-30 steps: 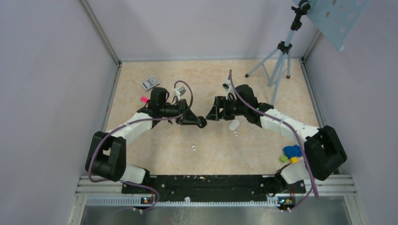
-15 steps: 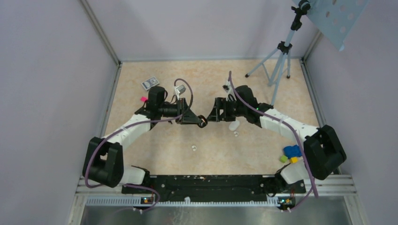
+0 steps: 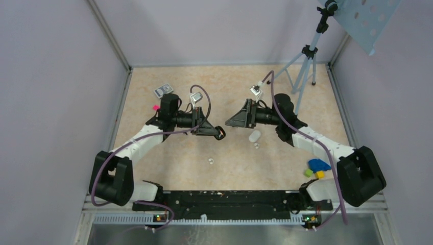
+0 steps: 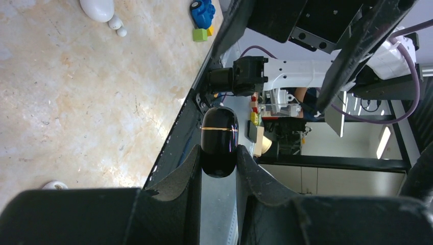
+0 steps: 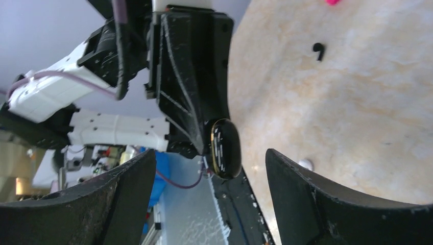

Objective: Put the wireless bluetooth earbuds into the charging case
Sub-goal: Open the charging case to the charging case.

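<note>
The left gripper clamps one glossy black pill-shaped object, the right gripper stands with jaws spread wide, and one smooth white pill-shaped plastic case and two tiny white rounded plastic earbuds lie on the table.

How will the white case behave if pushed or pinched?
Probably slides or spins rather than tips: the case lies low, with rounded ends. Its smooth shell looks slippery, so a pinch near an end may squirt it out. An earbud sits close by; a push would likely send it rolling.
</note>
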`<state>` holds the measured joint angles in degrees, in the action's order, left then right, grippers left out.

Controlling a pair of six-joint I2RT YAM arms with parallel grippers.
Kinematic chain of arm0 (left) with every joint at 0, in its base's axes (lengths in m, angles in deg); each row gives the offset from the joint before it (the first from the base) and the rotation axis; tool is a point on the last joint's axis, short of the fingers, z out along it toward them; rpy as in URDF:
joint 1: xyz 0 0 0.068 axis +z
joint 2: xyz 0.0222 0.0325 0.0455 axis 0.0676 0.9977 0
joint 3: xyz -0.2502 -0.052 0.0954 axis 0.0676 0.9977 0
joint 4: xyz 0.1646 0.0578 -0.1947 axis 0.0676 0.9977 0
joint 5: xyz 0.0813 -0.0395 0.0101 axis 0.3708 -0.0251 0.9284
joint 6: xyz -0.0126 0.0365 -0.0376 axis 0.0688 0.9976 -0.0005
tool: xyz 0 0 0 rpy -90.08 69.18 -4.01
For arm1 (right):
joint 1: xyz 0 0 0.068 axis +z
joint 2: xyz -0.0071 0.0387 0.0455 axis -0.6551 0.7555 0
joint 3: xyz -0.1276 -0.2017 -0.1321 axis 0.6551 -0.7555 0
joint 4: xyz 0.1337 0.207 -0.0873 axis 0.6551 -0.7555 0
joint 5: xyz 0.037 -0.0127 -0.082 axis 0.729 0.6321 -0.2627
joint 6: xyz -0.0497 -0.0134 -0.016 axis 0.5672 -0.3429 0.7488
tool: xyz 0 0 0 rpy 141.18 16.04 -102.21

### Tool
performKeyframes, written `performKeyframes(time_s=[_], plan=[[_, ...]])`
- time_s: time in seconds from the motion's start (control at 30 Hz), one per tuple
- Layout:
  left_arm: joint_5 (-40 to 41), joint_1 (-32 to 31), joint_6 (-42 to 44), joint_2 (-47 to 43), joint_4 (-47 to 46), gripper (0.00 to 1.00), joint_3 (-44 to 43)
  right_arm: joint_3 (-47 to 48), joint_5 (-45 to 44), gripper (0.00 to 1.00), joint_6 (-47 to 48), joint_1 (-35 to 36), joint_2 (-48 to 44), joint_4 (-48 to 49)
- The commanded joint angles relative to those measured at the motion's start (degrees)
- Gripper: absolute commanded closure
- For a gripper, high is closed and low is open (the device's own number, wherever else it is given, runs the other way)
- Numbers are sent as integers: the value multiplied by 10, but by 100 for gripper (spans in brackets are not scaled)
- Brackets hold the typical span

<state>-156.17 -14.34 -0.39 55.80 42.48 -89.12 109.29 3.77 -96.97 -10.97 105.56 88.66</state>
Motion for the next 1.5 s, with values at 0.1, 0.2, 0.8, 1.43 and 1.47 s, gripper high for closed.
performKeyframes(time_s=[0.1, 0.2, 0.8, 1.43, 1.47], plan=[[-19, -2, 4, -14, -40, 100, -23, -20, 106, 22, -88, 23, 31, 199], [-22, -2, -1, -15, -48, 100, -23, -7, 120, 22, -74, 42, 46, 182], [-21, -2, -2, -18, -48, 100, -23, -3, 111, 47, -73, 54, 62, 180], [0, -1, 8, -1, -12, 100, -36, 48, -26, 79, 90, 54, 10, -87], [0, -2, 12, 2, -8, 100, -37, 48, -29, 79, 92, 54, 9, -90]])
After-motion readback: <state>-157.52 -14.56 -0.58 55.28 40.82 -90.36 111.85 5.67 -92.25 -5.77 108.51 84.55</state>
